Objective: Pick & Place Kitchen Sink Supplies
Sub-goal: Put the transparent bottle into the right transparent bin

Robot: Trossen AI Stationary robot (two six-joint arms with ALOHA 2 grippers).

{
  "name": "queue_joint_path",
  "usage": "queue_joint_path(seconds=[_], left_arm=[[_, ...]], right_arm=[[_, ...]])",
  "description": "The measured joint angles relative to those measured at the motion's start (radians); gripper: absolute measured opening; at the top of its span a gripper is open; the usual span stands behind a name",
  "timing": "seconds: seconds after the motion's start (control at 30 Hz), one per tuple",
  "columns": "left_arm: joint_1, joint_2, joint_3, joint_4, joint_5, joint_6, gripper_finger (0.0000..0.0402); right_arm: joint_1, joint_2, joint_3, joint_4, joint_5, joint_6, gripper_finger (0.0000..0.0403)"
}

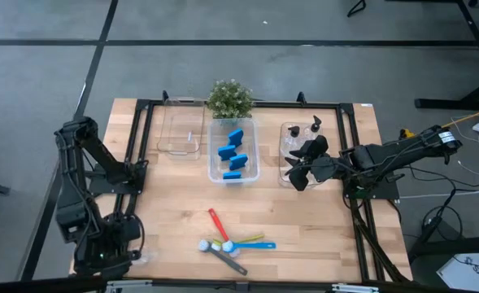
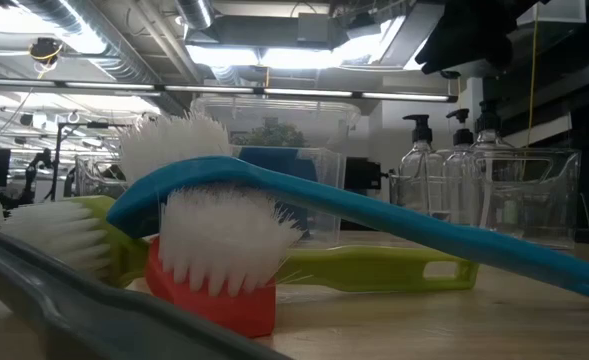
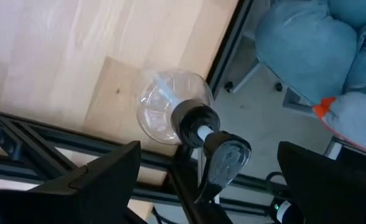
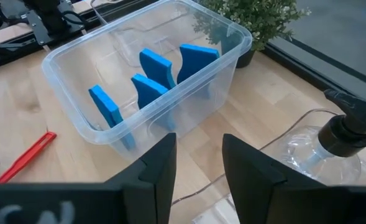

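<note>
4 sponges (image 1: 232, 155) binned in mid bin (image 1: 254, 167), 3 bottles (image 1: 302, 134) in right bin (image 1: 285, 177); 4th bottle (image 3: 170, 112) under spread left gripper (image 3: 207, 180), near-left; brushes (image 1: 231, 242) loose; right gripper (image 4: 198, 163) half-closed, empty.

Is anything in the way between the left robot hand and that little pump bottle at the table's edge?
No, nothing visible. The left gripper hangs over the clear pump bottle with its fingers open on either side. Only empty air lies between them above the wooden table.
</note>
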Motion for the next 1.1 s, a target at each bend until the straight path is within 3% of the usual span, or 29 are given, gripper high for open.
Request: queue_joint_path(seconds=[0.2,0.4,0.63,1.1], left_arm=[[-0.02,0.027,0.0,-0.025,-0.061,-0.016,0.0367],[-0.02,0.068,0.0,-0.027,0.012,0.0,0.0367],[-0.02,0.074,0.0,-0.045,-0.011,0.009,0.0361],[-0.02,0.074,0.0,-0.055,-0.024,0.012,0.0254]], right_arm=[[0.0,0.0,0.0,0.004,0.0,-0.006,0.0129],[0.0,0.0,0.0,0.004,0.0,-0.006,0.0129],[0.0,0.0,0.0,0.005,0.0,-0.006,0.0129],[0.0,0.0,0.0,0.005,0.0,-0.006,0.0129]])
